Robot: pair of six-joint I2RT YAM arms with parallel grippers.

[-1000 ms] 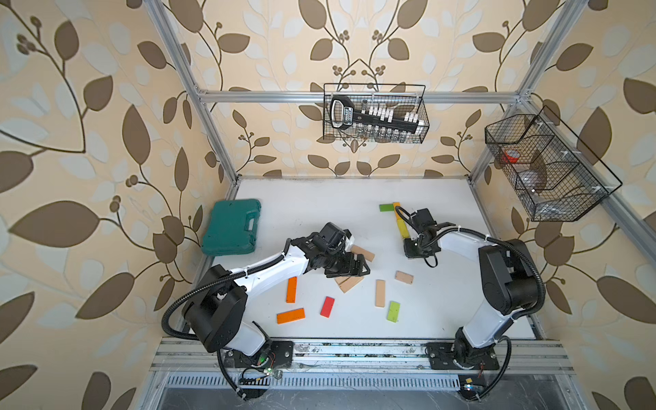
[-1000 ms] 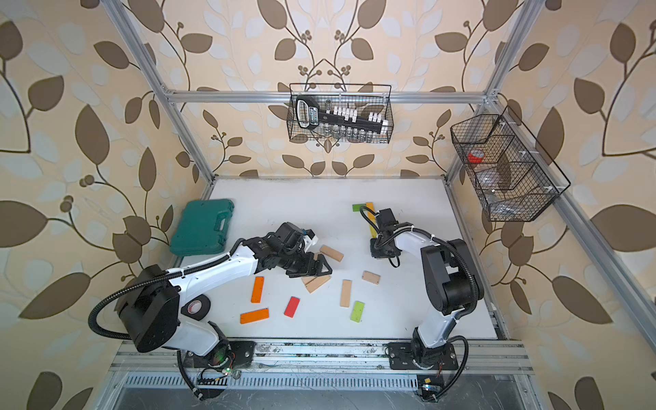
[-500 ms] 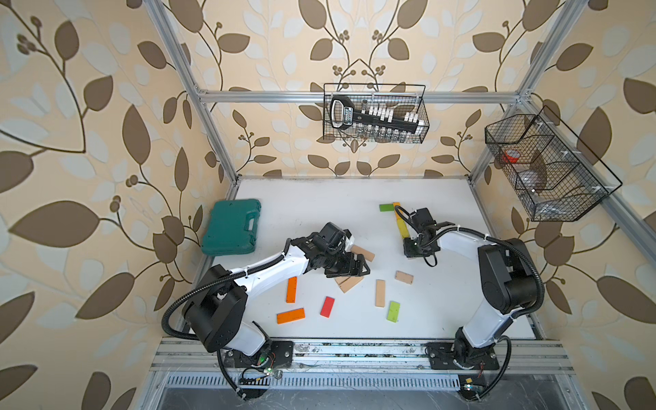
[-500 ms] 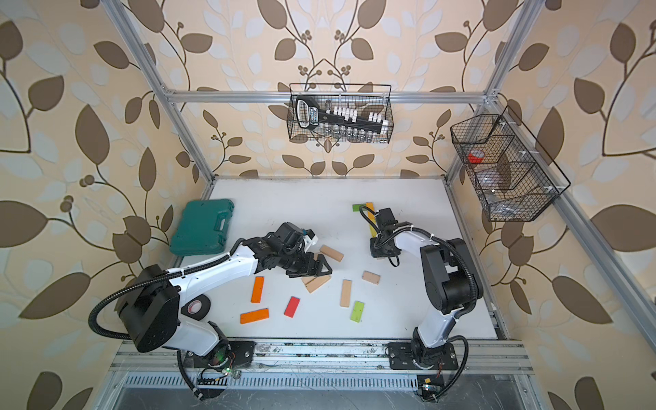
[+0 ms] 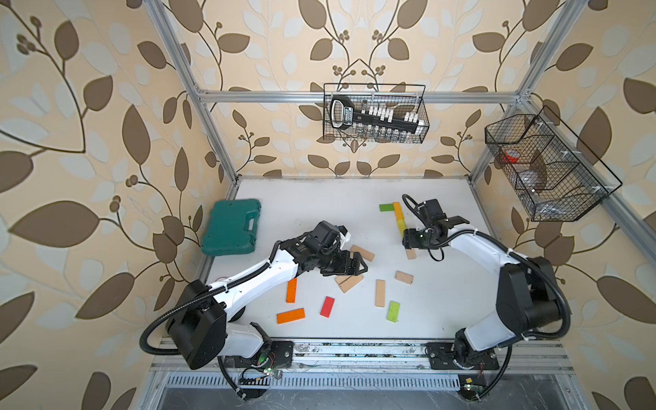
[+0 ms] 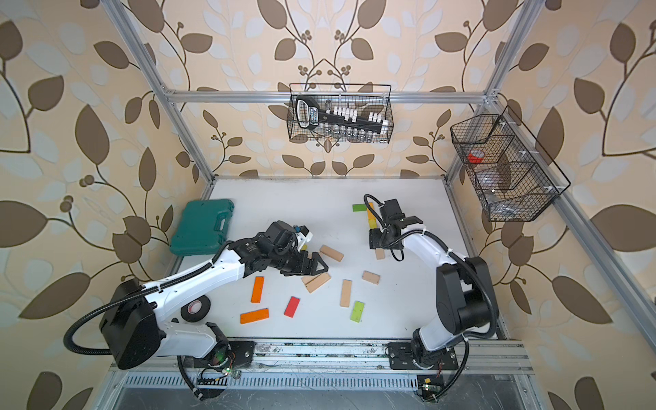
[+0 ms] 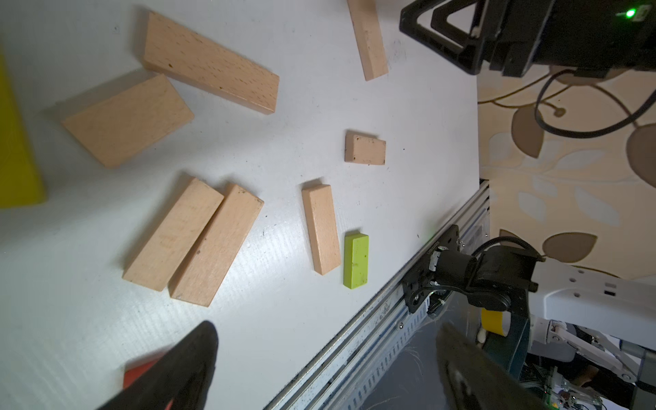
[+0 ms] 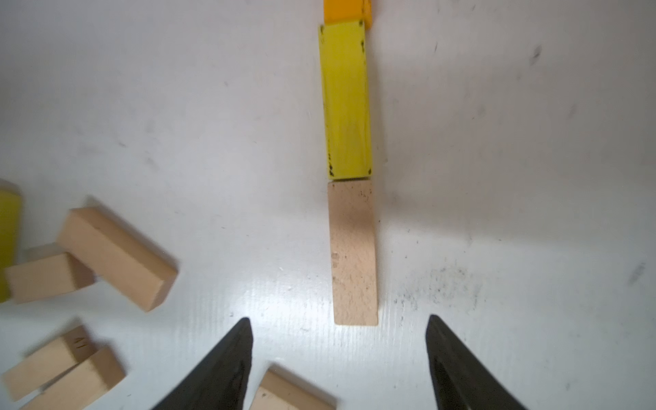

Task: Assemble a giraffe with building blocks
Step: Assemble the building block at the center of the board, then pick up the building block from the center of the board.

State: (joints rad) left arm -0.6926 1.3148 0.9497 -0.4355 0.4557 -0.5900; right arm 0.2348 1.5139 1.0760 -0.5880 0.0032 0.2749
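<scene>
Right hand (image 8: 338, 321) spread, empty; beige plank (image 8: 353, 252) just ahead, untouched, abutting yellow plank (image 8: 346, 99).

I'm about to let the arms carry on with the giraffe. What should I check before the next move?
1. Right gripper open, off the beige plank: ok, jaws apart, plank lying flat.
2. Beige plank in line with the yellow plank, ends meeting: ok.
3. Yellow plank meeting the orange plank: ok.
4. Left gripper open and empty: ok.
5. Two beige planks near it separate enough for a single pick: not ok, they lie touching side by side.
</scene>
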